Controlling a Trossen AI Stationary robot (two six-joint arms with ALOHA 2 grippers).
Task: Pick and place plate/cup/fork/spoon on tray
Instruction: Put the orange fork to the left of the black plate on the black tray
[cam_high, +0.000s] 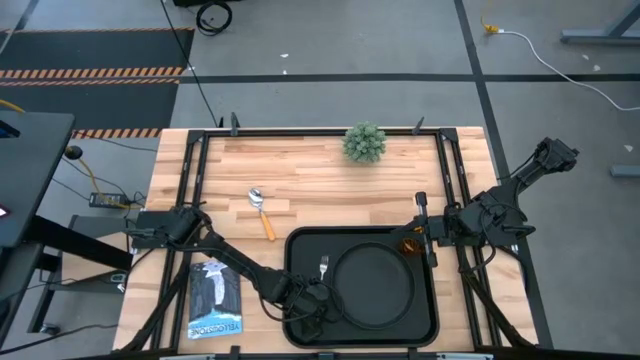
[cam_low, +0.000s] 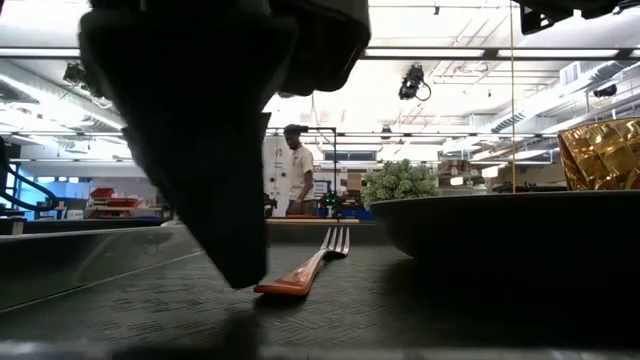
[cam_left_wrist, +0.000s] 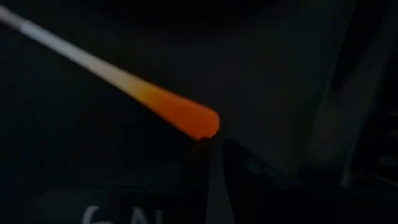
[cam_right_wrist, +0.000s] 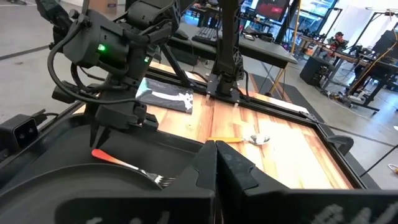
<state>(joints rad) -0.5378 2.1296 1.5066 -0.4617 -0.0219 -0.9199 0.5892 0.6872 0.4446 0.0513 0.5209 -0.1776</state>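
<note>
High cam: straight down, whole table. Low cam: on tray floor, level w/ fork. Left wrist: v. close, prob. same fork.

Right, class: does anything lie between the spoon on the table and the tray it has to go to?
Nothing visible does. The spoon lies on bare wood just off a corner of the tray. The left gripper is elsewhere, inside the tray at the handle end of the fork.
</note>
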